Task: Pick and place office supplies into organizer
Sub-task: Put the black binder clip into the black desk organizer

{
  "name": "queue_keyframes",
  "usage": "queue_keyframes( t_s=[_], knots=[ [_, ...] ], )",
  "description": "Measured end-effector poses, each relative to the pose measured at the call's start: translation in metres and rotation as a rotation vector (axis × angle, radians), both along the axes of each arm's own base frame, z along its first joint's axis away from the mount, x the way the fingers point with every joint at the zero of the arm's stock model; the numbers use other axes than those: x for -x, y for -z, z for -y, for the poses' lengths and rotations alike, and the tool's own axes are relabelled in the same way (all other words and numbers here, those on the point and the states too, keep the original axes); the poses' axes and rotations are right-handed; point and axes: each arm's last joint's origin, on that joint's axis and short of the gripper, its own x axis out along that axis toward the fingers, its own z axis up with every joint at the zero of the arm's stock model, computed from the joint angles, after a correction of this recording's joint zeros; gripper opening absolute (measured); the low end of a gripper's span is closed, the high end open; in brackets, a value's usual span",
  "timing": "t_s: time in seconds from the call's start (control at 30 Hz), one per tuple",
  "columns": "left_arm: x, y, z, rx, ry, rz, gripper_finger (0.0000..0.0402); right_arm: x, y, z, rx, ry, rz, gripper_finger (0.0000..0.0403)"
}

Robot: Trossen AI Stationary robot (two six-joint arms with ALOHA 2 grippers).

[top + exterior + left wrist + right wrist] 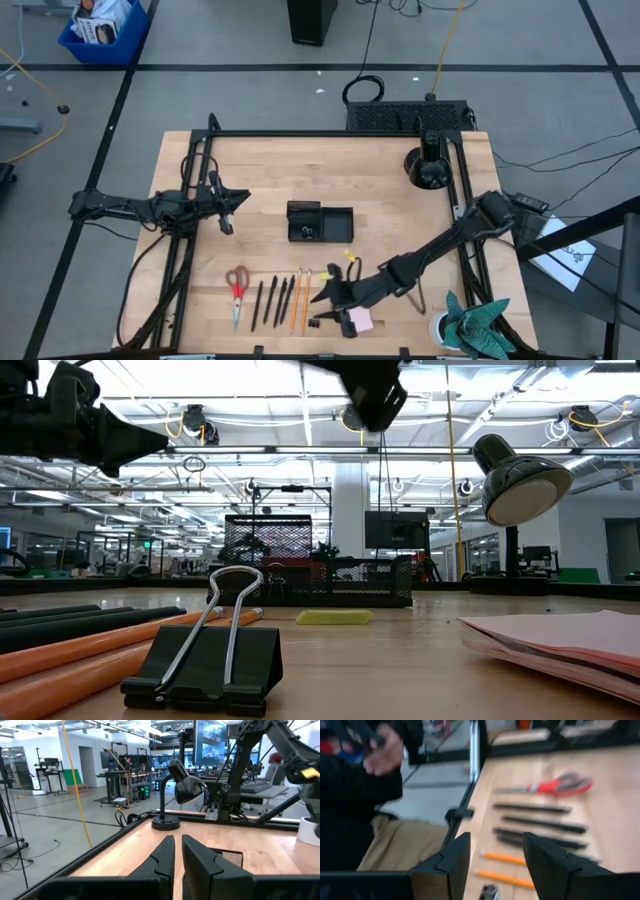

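Observation:
On the near part of the table lie the red-handled scissors (237, 290), dark pens (272, 301) and orange pencils (300, 300) in a row. A black binder clip (205, 660), a pink sticky-note pad (358, 320) and a yellow-green bit (350, 256) lie close by. The black organizer (320, 222) stands mid-table. My right gripper (322, 296) hovers open, slanted down, beside the pencils. In its wrist view, the right gripper (495, 855) has nothing between its fingers. My left gripper (228, 205) waits shut at the table's left, left of the organizer.
A black desk lamp (430, 165) stands at the far right, and a potted plant (470, 325) at the near right corner. A person (365, 795) sits beyond the table's near-left edge. Bare wood lies between the organizer and the row of supplies.

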Motion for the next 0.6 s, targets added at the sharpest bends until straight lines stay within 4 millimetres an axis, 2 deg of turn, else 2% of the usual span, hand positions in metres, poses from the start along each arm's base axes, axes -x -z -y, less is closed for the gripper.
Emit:
queue_keyframes(
  t_s=[0.2,0.33,0.43,0.6],
  knots=[
    [0.0,0.002,0.0,-0.003,0.0,-0.024,0.0042,-0.011,0.007,-0.011,-0.007,-0.114,-0.184,0.0189],
    [0.0,0.004,0.0,-0.005,0.0,-0.047,0.0042,-0.012,0.008,-0.015,-0.093,-0.192,-0.206,0.019],
    [0.0,0.005,0.0,-0.005,0.0,-0.048,0.0042,-0.017,0.011,-0.013,-0.107,-0.171,-0.184,0.019],
    [0.0,0.004,0.0,-0.005,0.0,-0.046,0.0042,-0.026,0.035,-0.003,-0.096,-0.118,-0.235,0.019]
  ],
)
